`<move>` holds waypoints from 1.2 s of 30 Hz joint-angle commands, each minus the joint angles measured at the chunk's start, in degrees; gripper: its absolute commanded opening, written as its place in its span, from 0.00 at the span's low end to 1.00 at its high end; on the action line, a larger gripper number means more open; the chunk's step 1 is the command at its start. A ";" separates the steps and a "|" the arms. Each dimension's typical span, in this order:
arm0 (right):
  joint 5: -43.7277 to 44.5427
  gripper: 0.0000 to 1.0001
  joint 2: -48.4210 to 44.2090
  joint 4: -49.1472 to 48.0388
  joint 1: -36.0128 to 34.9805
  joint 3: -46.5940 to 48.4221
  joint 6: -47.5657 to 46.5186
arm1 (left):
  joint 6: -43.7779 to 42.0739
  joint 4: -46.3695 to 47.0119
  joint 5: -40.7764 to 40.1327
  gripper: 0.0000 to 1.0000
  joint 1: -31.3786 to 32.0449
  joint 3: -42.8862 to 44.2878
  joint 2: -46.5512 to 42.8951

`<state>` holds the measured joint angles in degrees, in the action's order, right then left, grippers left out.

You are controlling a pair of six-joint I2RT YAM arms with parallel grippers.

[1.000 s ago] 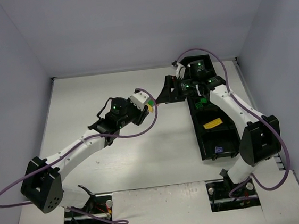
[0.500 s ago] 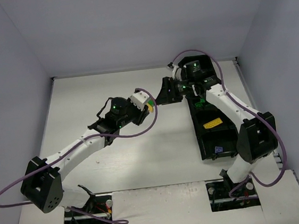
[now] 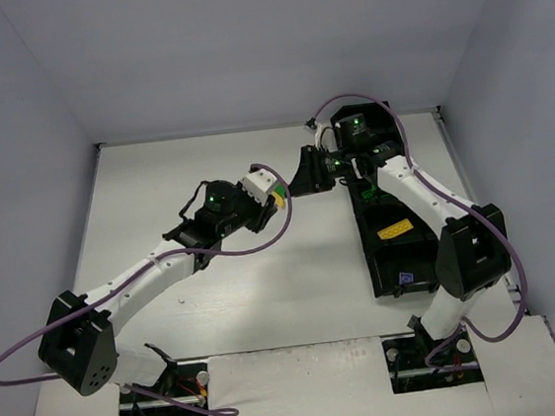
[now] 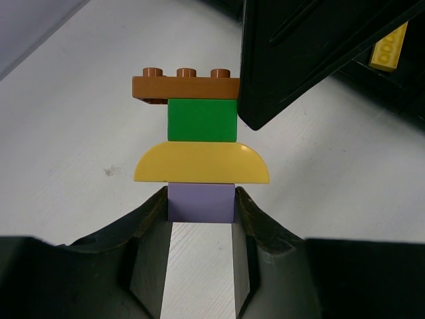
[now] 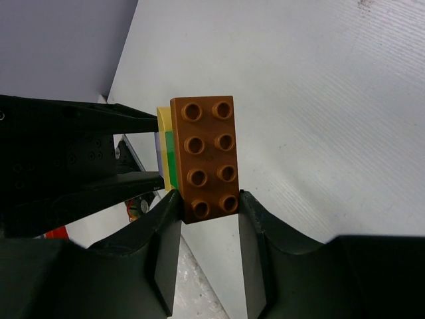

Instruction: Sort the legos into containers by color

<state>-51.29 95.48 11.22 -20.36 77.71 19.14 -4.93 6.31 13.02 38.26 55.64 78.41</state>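
Note:
My left gripper (image 4: 201,199) is shut on the lilac lego (image 4: 200,203) at the base of a small stack, held above the table. On the lilac one sit a yellow curved lego (image 4: 202,164), a green lego (image 4: 202,120) and a brown lego (image 4: 185,87). My right gripper (image 5: 207,199) meets the stack from the other side, its fingers closed against both sides of the brown lego (image 5: 206,156). From above, the two grippers (image 3: 278,198) (image 3: 297,182) meet left of the black containers (image 3: 413,251). A yellow lego (image 3: 393,229) lies in one compartment.
The tray of containers runs along the right side under the right arm, with a green piece (image 3: 373,195) and a small bluish piece (image 3: 404,277) in other compartments. Grey walls close the table at the back and sides.
The right gripper has shifted slightly left onto the stack and its jaws have closed on the brown lego. The left arm and the stack have stayed still.

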 commanded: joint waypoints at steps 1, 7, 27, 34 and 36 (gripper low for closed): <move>0.39 0.27 -0.73 -2.35 -0.47 2.09 -0.68 | -0.17 6.00 1.40 0.13 0.32 2.63 -2.65; 2.24 0.00 -2.14 -2.17 -0.38 1.57 -2.17 | -0.78 5.12 0.44 0.13 0.24 1.41 -2.82; 2.77 0.00 -3.02 0.38 -0.38 2.01 -5.34 | -3.24 3.62 -0.45 0.13 -0.29 -2.46 -4.58; 9.97 0.00 -3.55 0.38 0.14 1.04 -4.02 | -1.67 3.89 -0.27 0.13 -1.26 -2.90 -3.88; 11.90 0.00 -4.33 0.29 0.32 0.78 -3.84 | -1.05 3.37 2.34 0.13 -1.35 -2.55 -3.27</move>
<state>-43.11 95.29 12.73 -20.75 77.69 14.90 -6.85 6.17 12.75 37.52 51.83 76.18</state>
